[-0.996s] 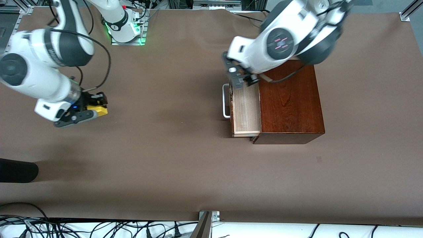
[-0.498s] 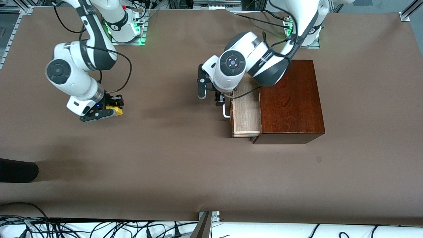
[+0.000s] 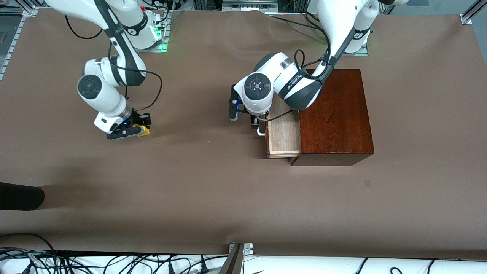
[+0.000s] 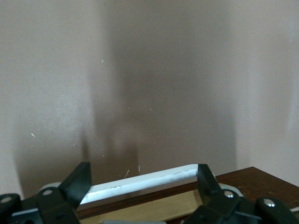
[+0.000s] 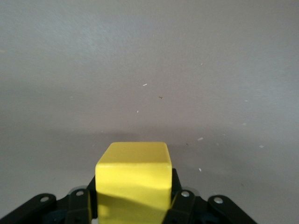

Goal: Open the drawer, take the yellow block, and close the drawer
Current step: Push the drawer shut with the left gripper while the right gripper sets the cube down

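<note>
The dark reddish-brown wooden box stands toward the left arm's end of the table. Its drawer is pulled out, and the pale interior that shows holds nothing. My left gripper is low in front of the drawer, open wide. The white handle runs between its fingertips. My right gripper is low over the bare table toward the right arm's end, shut on the yellow block. The yellow block sits between the black fingers of the right gripper.
A black rounded object juts in at the table's edge, nearer to the front camera than the right gripper. Cables run along the near edge. The arms' base plates stand at the table's back edge.
The right arm has carried the yellow block toward the table's middle and lower. The left arm has come down from over the drawer, bringing its gripper to the handle.
</note>
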You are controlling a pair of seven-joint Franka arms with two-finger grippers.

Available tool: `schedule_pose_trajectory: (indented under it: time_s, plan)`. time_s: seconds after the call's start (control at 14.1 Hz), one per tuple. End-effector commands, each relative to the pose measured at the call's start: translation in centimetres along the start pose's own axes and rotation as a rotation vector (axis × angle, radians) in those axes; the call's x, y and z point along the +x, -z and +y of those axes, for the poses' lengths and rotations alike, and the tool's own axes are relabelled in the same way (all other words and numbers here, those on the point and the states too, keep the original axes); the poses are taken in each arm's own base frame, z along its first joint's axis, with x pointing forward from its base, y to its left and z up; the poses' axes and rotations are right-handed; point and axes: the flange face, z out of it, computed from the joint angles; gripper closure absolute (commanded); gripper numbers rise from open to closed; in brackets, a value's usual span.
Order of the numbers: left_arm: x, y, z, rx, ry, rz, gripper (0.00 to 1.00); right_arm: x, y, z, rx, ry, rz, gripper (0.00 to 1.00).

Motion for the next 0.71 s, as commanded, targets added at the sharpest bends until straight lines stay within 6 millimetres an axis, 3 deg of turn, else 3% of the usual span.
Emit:
schedule_pose_trajectory:
  time_s: [0.0,0.21,0.28,0.36,0.64]
  plan:
    - [-2.5,0.5,0.8,-0.061,-0.001,-0.131,0.00,-0.1,-2.2,0.4,0.000,-0.017,0.024,1.00]
    - [-5.5,1.4,0.3,-0.093,0.029,-0.188,0.00,-0.1,-2.4,0.6,0.000,-0.020,0.024,1.00]
    - [-6.1,1.5,0.2,-0.104,0.034,-0.207,0.00,0.1,-1.9,0.8,-0.001,-0.017,0.030,0.46]
    - [-6.5,1.4,0.2,-0.112,0.037,-0.219,0.00,0.4,-0.9,1.0,-0.003,-0.009,0.049,0.00]
    - [-6.8,1.4,0.3,-0.099,0.032,-0.264,0.00,2.8,7.7,1.2,-0.008,-0.007,0.047,0.00]
